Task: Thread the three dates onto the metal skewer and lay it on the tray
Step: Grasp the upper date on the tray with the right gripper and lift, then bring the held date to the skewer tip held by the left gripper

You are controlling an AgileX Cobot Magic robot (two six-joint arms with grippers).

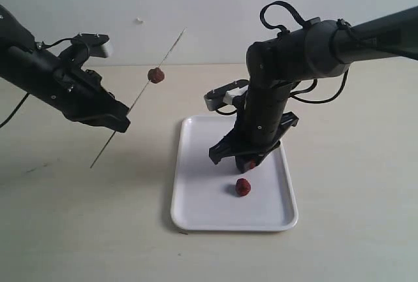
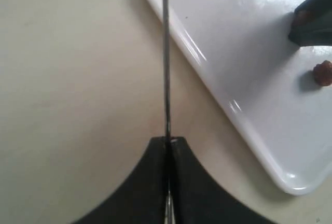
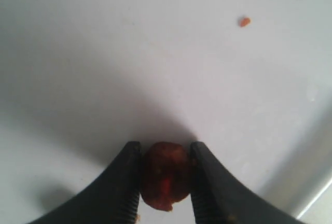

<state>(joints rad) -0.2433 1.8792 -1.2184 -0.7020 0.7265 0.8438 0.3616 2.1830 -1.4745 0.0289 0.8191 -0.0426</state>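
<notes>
**Second date pinched at the tray, skewer held ready beside it**

The thin grey metal skewer (image 1: 137, 99) is clamped in the closed jaws of the left gripper (image 1: 119, 120) and held in the air, off the tray's left side and clear of the beige table (image 1: 65, 223). It is held slanted, its long free end rising up and away, so that this end is open for loading. One wrinkled red-brown date (image 1: 155, 75) is already threaded on that free length, well above the flat white rectangular tray (image 1: 196, 197).

Over the tray's middle, the right gripper (image 3: 165, 162) is pointed steeply downward, and its two black fingers (image 3: 124, 182) are closed on a second dark red date (image 3: 165, 175), pinched across its width. This date is still resting on the tray's surface. The third small red-brown date (image 1: 243, 187) lies loose on the tray, just beside the right gripper, on the side of the tray's near edge.

By judgement, one date of three is done. The pinch leaves the gripped date's ends exposed — presumably so that the skewer's tip can be driven through it between the fingers. A few tiny specks are seen on the tray.
</notes>
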